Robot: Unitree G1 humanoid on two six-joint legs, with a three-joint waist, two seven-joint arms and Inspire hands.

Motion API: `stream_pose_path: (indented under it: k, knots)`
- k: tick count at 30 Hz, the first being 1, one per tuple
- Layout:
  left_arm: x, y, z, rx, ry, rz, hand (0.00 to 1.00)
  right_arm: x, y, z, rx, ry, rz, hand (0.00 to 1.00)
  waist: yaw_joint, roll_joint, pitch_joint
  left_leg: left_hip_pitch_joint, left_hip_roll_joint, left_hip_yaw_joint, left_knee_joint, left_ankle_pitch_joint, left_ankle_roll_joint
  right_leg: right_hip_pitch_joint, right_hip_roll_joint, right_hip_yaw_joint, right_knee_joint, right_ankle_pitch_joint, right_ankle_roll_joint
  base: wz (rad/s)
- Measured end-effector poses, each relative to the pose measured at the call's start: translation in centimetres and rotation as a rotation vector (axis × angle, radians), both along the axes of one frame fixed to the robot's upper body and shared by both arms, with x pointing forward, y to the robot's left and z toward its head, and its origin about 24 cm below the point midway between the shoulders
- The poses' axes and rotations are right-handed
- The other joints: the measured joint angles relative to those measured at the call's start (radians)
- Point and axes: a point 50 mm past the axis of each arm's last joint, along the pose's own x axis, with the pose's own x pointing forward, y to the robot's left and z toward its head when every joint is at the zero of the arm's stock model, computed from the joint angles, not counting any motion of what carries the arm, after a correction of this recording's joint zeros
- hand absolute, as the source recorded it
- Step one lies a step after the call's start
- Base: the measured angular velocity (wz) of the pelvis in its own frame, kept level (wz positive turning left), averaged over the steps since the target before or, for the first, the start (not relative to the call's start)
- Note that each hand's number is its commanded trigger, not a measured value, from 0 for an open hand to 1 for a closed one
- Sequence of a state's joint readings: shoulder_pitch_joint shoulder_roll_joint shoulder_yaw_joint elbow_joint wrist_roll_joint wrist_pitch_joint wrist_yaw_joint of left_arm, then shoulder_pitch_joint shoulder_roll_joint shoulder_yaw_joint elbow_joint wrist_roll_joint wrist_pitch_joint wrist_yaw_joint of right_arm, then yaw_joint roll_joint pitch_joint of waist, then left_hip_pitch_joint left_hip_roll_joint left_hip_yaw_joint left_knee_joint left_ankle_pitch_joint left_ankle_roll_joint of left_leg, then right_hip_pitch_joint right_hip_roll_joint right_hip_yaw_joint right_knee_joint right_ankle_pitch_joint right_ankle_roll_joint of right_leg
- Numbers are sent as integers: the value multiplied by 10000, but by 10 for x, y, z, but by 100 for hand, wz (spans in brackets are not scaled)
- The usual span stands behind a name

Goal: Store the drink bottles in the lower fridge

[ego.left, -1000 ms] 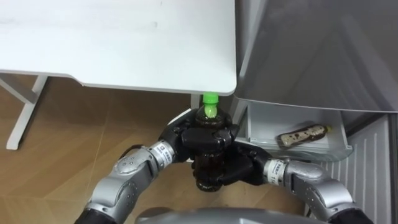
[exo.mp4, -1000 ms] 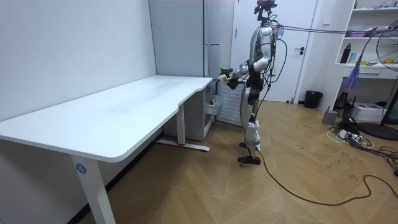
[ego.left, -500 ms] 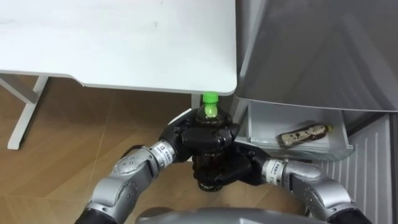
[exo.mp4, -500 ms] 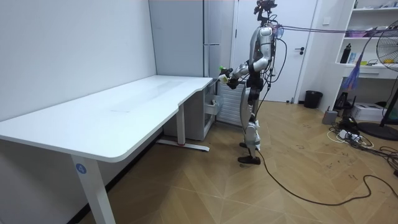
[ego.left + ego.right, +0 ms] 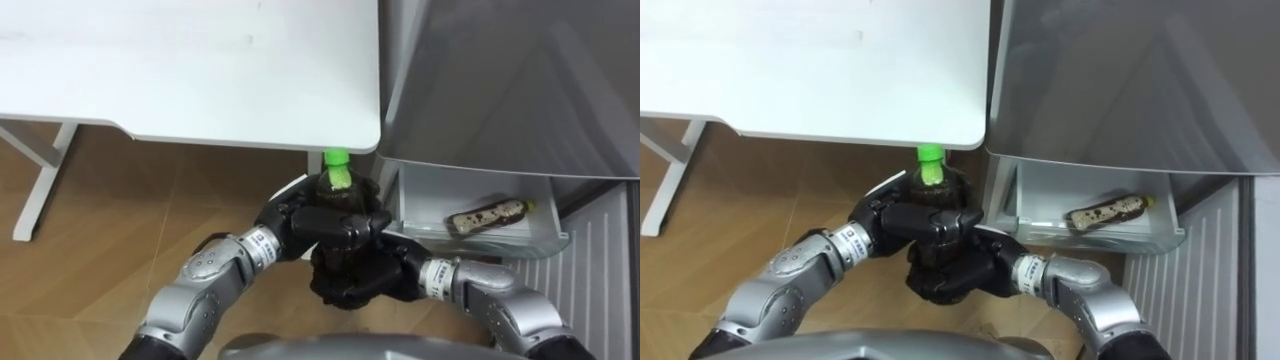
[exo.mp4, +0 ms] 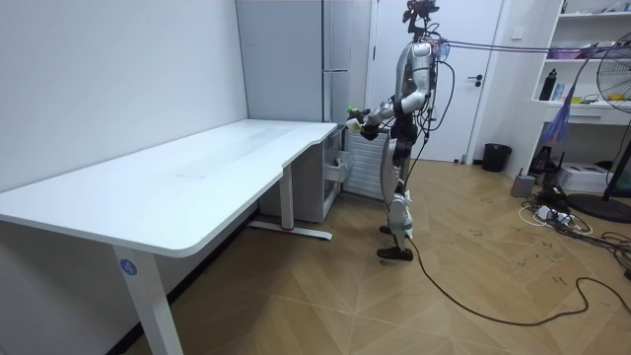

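While the bottle's dark lower body showed between the hands half a second ago, the right hand [image 5: 358,280] has now closed up round it, with its fingers curled about the base. The left hand [image 5: 325,222] wraps its fingers round the shoulder. The bottle [image 5: 338,183] is tilted, with its green cap [image 5: 338,157] pointing up and forward, away from the robot. It is held before the robot, just off the corner of the smooth white table [image 5: 200,70] and beside the grey fridge [image 5: 520,80]. Its clear plastic holds a dark drink. In the open white drawer [image 5: 420,200] a second bottle [image 5: 487,215] lies on its side.
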State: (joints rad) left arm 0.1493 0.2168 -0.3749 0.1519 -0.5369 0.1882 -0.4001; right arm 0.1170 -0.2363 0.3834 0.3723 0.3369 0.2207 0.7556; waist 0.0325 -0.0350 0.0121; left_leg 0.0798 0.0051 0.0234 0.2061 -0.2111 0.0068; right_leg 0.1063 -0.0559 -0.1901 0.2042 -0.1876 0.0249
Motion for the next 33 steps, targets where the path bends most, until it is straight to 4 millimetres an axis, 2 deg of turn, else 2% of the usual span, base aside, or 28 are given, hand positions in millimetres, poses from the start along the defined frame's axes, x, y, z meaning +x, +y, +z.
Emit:
stream_pose_path:
  k: [13, 18, 26, 31, 33]
  knots:
    - [2, 1, 4, 79, -185, 111, 0, -2, 1, 0, 127, 122, 34, 100, 18, 3, -6, -1, 1, 12, 1, 0, 0, -4, 3, 24, 0, 0, 0, 0]
    - [9, 1, 18, 48, -828, 305, 0, -1, 3, 1, 556, 196, -250, 100, -12, 74, 20, 69, 3, 10, 9, 0, 1, 58, 3, 21, -2, 0, 0, 0]
    - [26, 15, 43, 60, -2096, 1375, 0, -1, -7, 1, 289, 221, -281, 100, 42, 182, -19, 163, 10, 22, 11, 0, 0, 87, 4, 28, 22, 0, 0, 0]
    - [42, 31, 73, -8, -3535, 2425, 0, 3, -17, 3, 82, 53, -592, 100, 53, 189, -13, 186, 4, -19, 64, -7, -4, 158, -3, -34, 1, 0, 0, 2]
    - [47, 34, 80, 25, -3865, 2870, 0, 4, -18, 3, 58, 27, -646, 100, 65, 205, -20, 203, 12, -4, 64, -7, -5, 161, 2, -28, 1, 0, 0, 0]
